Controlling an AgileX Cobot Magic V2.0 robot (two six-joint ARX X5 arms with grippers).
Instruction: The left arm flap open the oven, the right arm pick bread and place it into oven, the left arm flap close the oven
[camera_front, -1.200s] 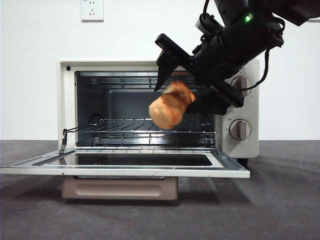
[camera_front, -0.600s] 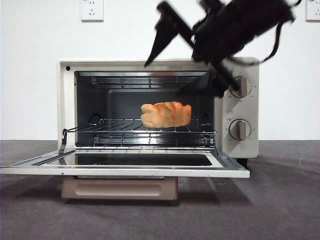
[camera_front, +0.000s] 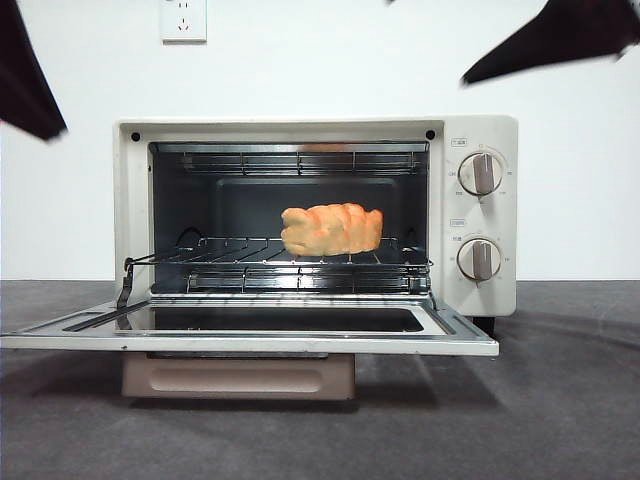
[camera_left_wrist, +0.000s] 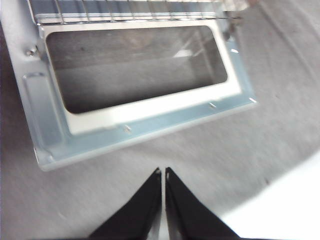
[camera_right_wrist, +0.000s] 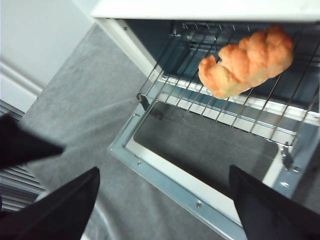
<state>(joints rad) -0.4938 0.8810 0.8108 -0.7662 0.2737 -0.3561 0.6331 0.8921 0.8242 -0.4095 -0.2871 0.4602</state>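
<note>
one bread (camera_front: 331, 229) lies on the open oven (camera_front: 480, 215) rack; right gripper (camera_right_wrist: 165, 200) jaws wide, left gripper (camera_left_wrist: 163, 172) jaws closed.

bread (camera_front: 331, 229) on wire rack (camera_front: 290, 262) inside oven (camera_front: 480, 215) | door (camera_front: 250, 335) flat before it

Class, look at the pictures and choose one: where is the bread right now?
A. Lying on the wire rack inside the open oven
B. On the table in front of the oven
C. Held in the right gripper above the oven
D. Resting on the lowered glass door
A: the bread lies on the wire rack inside the oven, whose door is down; the right gripper is open and empty.
</note>
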